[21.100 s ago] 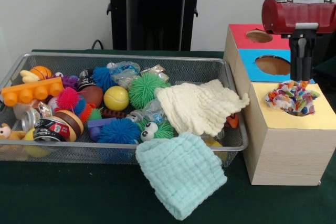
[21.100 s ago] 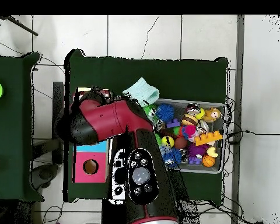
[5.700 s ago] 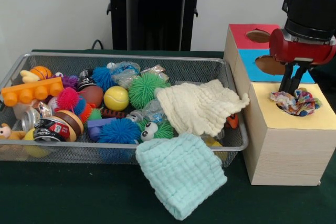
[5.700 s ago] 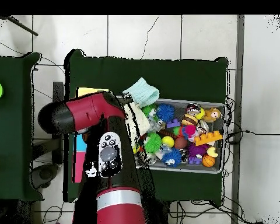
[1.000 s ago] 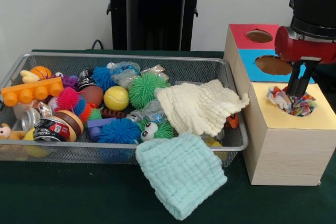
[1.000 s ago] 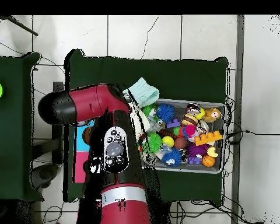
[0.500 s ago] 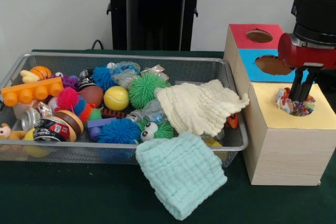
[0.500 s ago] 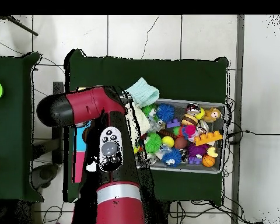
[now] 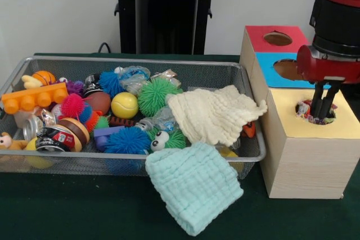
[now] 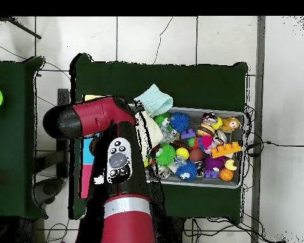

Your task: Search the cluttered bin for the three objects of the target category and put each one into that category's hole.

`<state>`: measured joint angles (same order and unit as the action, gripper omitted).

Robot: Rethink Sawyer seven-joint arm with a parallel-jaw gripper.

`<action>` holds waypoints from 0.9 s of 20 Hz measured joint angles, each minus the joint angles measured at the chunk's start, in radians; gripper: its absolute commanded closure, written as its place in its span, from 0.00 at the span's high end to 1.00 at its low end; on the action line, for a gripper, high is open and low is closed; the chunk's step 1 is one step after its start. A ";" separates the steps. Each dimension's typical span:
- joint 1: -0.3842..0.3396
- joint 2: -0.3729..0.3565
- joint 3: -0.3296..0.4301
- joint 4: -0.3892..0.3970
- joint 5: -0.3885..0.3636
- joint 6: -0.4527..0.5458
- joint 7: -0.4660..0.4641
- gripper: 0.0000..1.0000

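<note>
The wire-mesh bin [image 9: 135,60] holds many toys, a cream cloth [image 9: 214,113] at its right end and a mint cloth [image 9: 194,186] draped over its front rim. My gripper [image 9: 322,112] reaches down into the hole of the yellow-topped box [image 9: 304,144] to the right of the bin. A multicoloured cloth [image 9: 306,108] sits crumpled in that hole around the gripper, mostly sunk below the top. In the overhead view my arm [image 10: 116,164] covers the boxes and the gripper; the bin [image 10: 199,185] and the mint cloth [image 10: 153,99] show beside it.
A blue-topped box [image 9: 270,74] and a red-topped box [image 9: 261,37], each with a hole, stand behind the yellow one. The bin holds spiky balls, a yellow ball [image 9: 124,105], an orange brick [image 9: 34,98] and cans. The black pedestal [image 9: 163,9] stands behind the bin.
The multicoloured cloth has sunk further into the yellow box's hole over the last second, and my gripper has gone down with it. The bin's contents have not moved.
</note>
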<state>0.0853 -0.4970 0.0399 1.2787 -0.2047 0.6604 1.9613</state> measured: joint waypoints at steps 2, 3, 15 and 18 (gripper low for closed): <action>0.000 0.012 -0.003 0.000 0.000 -0.024 0.000 0.00; 0.001 0.022 -0.005 0.000 0.000 -0.044 0.000 0.00; 0.014 0.086 -0.028 0.001 0.001 -0.210 0.000 0.00; 0.017 0.089 -0.035 0.002 0.001 -0.244 0.000 0.00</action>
<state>0.1021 -0.4081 0.0049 1.2803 -0.2036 0.4162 1.9613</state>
